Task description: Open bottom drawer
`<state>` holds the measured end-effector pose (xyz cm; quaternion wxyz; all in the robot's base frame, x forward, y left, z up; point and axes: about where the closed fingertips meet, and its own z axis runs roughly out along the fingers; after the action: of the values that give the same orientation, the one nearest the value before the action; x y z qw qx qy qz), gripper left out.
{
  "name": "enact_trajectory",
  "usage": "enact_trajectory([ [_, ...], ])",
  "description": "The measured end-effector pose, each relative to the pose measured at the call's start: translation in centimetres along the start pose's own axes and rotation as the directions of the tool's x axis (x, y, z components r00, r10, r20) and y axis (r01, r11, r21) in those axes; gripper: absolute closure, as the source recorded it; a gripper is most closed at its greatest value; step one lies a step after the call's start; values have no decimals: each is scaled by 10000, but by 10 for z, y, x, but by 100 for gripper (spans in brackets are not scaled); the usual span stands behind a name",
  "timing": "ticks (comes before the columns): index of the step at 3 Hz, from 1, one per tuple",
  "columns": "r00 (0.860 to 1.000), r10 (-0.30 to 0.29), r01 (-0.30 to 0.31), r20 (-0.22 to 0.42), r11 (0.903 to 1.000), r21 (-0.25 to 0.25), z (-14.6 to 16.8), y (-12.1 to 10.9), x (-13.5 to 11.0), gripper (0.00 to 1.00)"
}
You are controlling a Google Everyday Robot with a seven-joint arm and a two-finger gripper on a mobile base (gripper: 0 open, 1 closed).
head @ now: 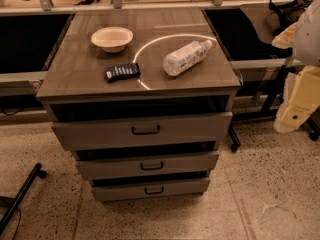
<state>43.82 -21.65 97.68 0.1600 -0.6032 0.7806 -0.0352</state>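
Observation:
The bottom drawer [152, 188] is the lowest of three grey-brown drawers in a wooden cabinet, low in the middle of the camera view. It has a small black bar handle [154, 190] at its centre. A dark gap shows above its front. My gripper [292, 116] hangs on the cream-coloured arm at the right edge. It is higher than the top drawer, far to the right of the cabinet, and touches nothing.
The middle drawer [150, 165] and the top drawer [145, 130] sit above, each with a dark gap over it. On the cabinet top are a white bowl [112, 38], a dark packet [122, 72] and a lying water bottle [186, 57]. A black chair leg [20, 196] crosses the floor at the left.

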Motion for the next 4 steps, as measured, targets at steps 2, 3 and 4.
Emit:
enact_trajectory([
  [2, 9977, -527, 548, 433, 9972, -507, 21, 18, -11, 0],
  [3, 9809, -1286, 1511, 1462, 9763, -1549, 71, 63, -32, 0],
  [4, 9691, -1437, 1906, 2004, 9521, -2390, 110, 100, -41, 0],
])
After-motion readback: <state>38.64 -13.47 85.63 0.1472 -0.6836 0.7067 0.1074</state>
